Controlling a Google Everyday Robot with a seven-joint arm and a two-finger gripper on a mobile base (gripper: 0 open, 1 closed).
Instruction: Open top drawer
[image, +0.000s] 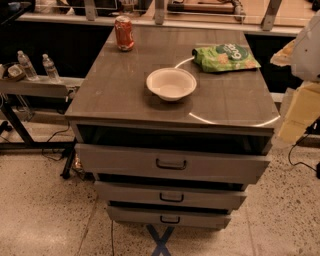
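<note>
The gripper hangs at the right edge, and the top drawer, pulled out a little, sits below it and off to its left, well apart. On its way in it could bump the cabinet corner, or grab the middle drawer's handle, which looks the same. It touches nothing I can see, and it is open.

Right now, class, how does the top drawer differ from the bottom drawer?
The top drawer has a taller, wider front than the bottom drawer. A broad dark gap shows above the top drawer, only a thin one above the bottom drawer. Both are grey with a small dark centre handle. The gripper sits at the right edge, touching neither.
</note>
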